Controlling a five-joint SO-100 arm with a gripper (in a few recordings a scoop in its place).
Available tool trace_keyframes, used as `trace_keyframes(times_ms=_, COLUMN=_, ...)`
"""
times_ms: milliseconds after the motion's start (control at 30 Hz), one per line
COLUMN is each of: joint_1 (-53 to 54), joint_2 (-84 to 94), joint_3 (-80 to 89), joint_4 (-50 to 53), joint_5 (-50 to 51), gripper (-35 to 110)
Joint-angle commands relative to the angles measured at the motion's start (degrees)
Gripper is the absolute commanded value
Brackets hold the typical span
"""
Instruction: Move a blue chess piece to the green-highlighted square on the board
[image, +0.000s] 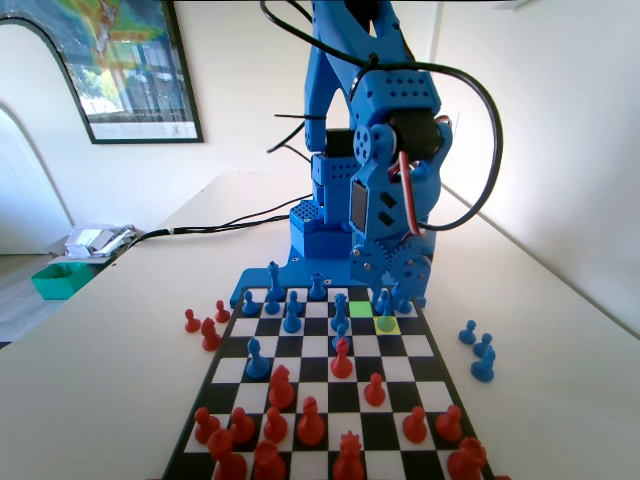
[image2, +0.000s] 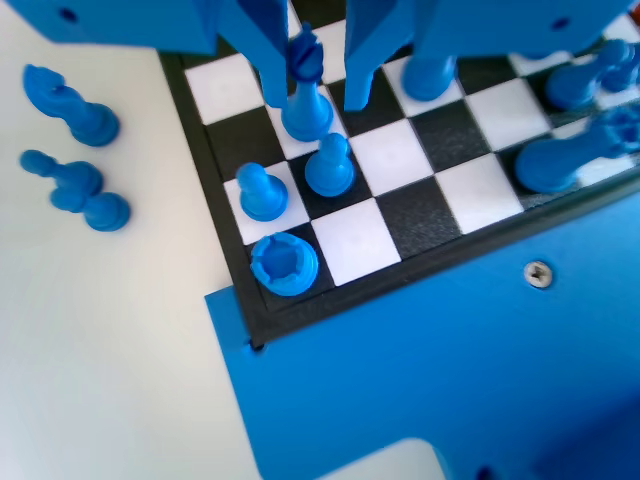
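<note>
The glossy plastic bishop (image2: 304, 92), slim with a round base, stands on the yellow-lime square (image: 386, 324) of the chequered board (image: 300, 372). The pincer (image2: 310, 85) hangs spread around it, one flat jaw at its 9 o'clock, one at 3. The green square (image: 361, 307) lies just beside, at 10 o'clock in the fixed view.

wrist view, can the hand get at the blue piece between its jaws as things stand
Likely yes: the open hand straddles the blue piece, one jaw either side, apart from it. The nearest pawn stands clear of the jaws, so nothing seems in the way.
</note>
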Motion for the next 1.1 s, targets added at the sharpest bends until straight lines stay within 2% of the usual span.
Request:
trace_keyframes(times_ms=0, joint_1=0.18, joint_2=0.09, joint_3=-2.11, joint_4=0.18, joint_5=-0.7, gripper=9)
trace_keyframes(times_ms=1067, joint_1=1.32, joint_2=-0.97, joint_3=-4.31, joint_4=-0.26, joint_5=-2.29, gripper=8)
